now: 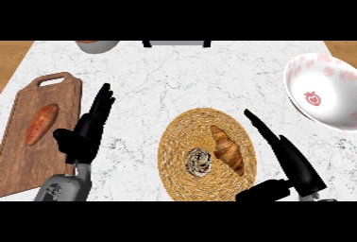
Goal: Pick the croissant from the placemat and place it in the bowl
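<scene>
Hovering open and empty, the right hand [289, 158] sits just right of the croissant [228, 149] on the placemat [178, 146], seemingly poised to grasp; the bowl [322, 92] waits beyond its fingertips; the left hand [87, 130] rests open.

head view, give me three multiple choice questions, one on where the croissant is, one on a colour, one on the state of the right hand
1. Where does the croissant lie?
A. in the bowl
B. on the woven placemat
C. on the cutting board

2. What colour is the bowl?
A. white with pink marks
B. plain blue
C. black

3. How is the right hand?
A. curled round the croissant
B. open, fingers straight, beside the placemat
C. inside the bowl

Answers:
1 B, the croissant rests on the right part of the placemat.
2 A, white inside with a pink strawberry and pink blotches.
3 B, its fingers point up the counter and hold nothing.
</scene>
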Action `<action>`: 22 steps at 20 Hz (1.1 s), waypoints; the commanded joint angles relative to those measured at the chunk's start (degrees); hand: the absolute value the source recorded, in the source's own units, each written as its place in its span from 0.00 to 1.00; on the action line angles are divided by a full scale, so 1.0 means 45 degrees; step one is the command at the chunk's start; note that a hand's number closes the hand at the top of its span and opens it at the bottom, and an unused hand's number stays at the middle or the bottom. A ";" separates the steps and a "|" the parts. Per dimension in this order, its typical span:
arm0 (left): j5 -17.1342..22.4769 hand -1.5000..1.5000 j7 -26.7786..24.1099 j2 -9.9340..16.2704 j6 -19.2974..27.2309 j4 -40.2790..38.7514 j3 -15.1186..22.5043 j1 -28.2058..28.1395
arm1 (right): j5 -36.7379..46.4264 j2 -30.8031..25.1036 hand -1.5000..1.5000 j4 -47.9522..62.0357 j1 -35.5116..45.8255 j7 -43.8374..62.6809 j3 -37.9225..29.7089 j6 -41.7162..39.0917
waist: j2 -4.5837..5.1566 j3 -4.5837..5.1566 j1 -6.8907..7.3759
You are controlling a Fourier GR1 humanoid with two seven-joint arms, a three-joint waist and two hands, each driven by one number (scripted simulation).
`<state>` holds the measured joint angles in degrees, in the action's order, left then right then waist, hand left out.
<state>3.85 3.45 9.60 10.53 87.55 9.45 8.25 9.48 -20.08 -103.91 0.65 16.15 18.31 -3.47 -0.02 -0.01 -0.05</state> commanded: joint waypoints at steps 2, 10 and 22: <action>-0.0852 0.50 0.0018 -0.0708 0.0194 -0.0266 0.0147 0.0377 | -0.0043 0.0893 0.00 -0.0043 -0.0011 0.0108 -0.0385 -0.0480 | 0.0001 0.0001 -0.0013; -0.0495 0.50 0.0512 -0.0417 -0.0674 0.0824 -0.0582 -0.0214 | 0.0347 0.2168 0.00 0.1086 -0.0092 -0.0201 -0.0212 -0.0561 | 0.0002 0.0000 0.0038; -0.0882 0.50 -0.0445 -0.0884 -0.1313 -0.0002 -0.1070 -0.0563 | 0.1526 0.3078 0.00 0.4153 -0.0105 -0.2933 -0.0904 -0.0239 | 0.0006 0.0001 0.0023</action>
<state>-0.12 4.21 6.05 5.92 88.78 5.31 7.38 13.55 -7.89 -90.93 -0.21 7.12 14.23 -6.08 -0.01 0.00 0.02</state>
